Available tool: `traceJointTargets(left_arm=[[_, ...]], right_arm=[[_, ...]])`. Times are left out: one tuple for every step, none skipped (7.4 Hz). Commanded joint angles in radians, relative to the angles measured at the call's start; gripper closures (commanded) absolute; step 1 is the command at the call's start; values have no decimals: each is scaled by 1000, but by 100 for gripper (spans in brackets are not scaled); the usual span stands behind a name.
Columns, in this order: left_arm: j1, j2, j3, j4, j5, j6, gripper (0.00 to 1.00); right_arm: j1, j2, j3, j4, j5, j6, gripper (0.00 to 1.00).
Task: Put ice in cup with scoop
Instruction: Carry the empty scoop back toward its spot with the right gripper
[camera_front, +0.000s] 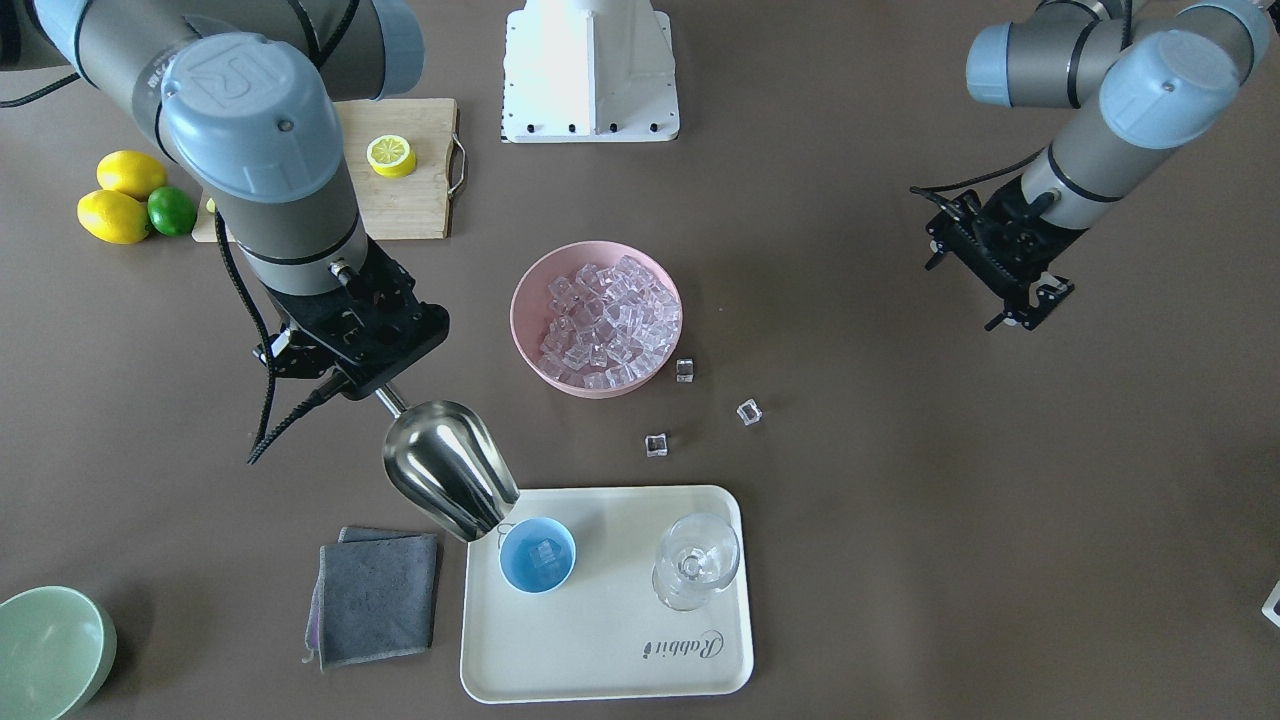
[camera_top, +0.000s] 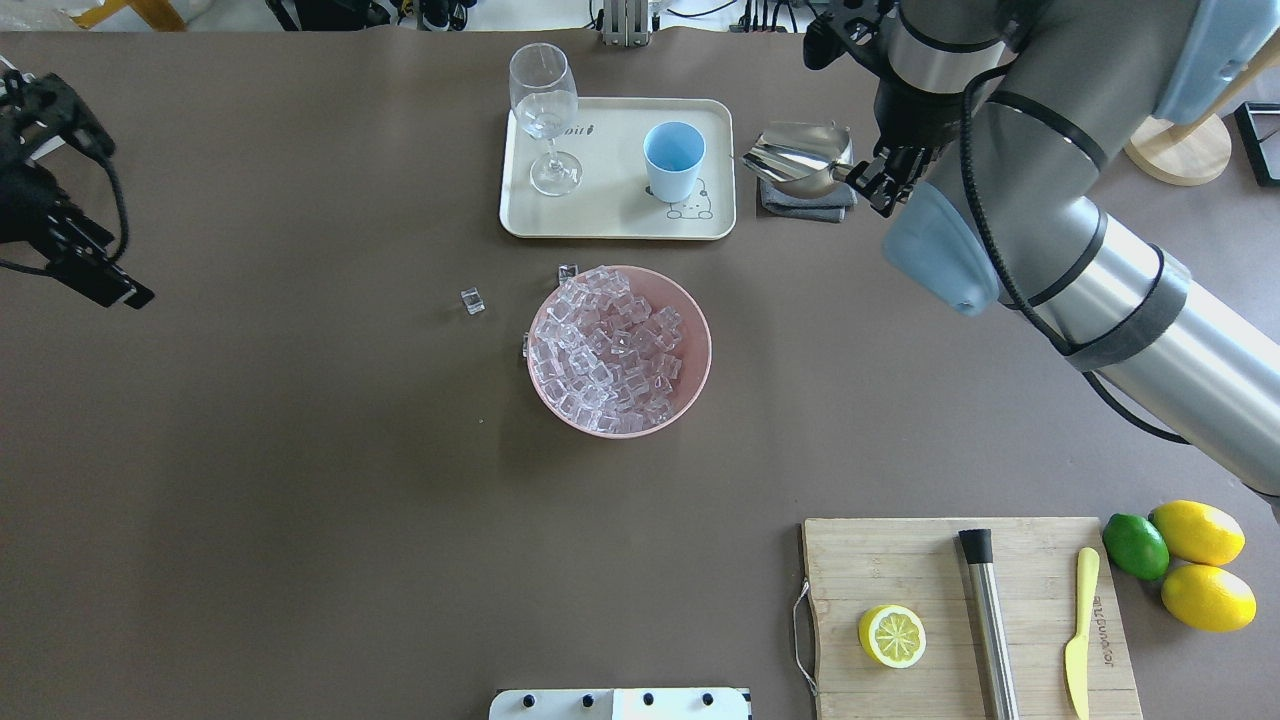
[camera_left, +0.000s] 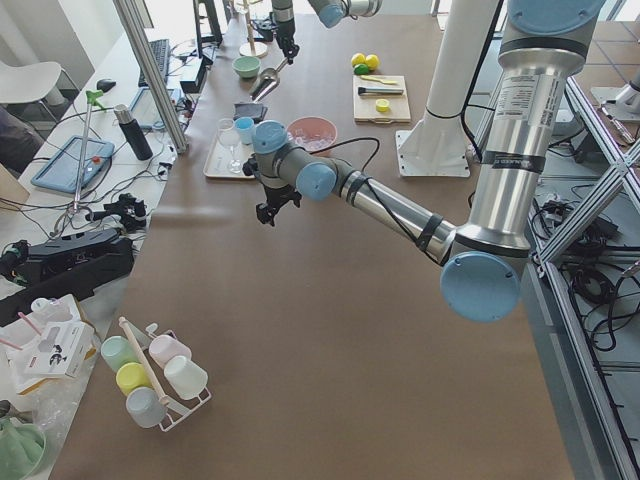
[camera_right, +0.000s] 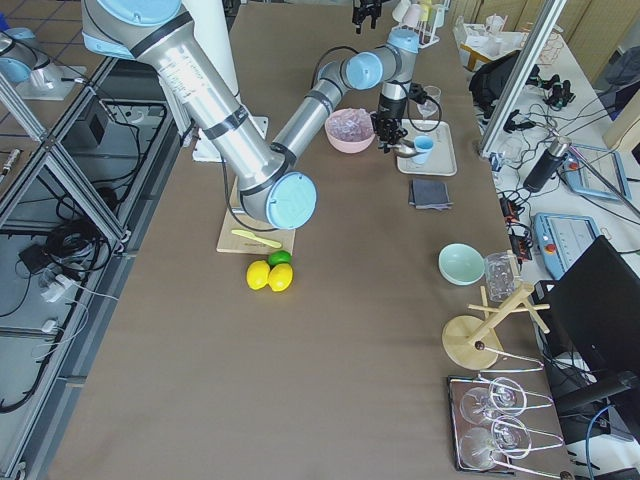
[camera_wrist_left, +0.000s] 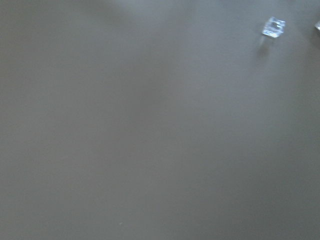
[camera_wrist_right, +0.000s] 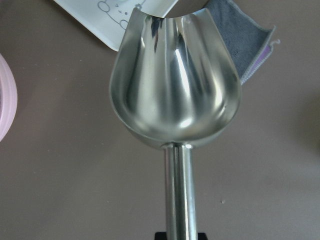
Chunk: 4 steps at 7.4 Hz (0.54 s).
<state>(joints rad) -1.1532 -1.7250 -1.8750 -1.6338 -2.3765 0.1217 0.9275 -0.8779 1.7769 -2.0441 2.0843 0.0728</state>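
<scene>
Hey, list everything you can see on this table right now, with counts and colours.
ice: many cubes, clear, heaped in the pink bowl; three loose on the table; at least one in the cup
pink bowl: one, mid-table
cup: one, light blue, on the tray
scoop: one, steel, empty, held beside the cup
tray: one, cream
wine glass: one, clear, on the tray
cloth: one, grey, beside the tray
green bowl: one, pale, table corner
cutting board: one, wood
lemon half: one, yellow, on the board
steel cylinder: one, black-ended, on the board
knife: one, yellow, on the board
lemons: two, yellow, beside the board
lime: one, green, with the lemons
right tool: gripping the scoop's handle
left tool: empty, off to the side
</scene>
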Motion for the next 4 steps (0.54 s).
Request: traceJointTargets(left_arm=[[-196, 31, 88, 19, -59, 1, 1], [-320, 44, 118, 19, -61, 1, 1], [-377, 51, 146, 19, -61, 1, 1], [-410, 54, 160, 19, -58, 6, 1]], right_arm=[[56, -282, 198, 179, 49, 349, 100], [56, -391, 216, 334, 43, 509, 100], [57, -474, 222, 413, 42, 633, 100], [59, -536, 220, 473, 36, 785, 100]])
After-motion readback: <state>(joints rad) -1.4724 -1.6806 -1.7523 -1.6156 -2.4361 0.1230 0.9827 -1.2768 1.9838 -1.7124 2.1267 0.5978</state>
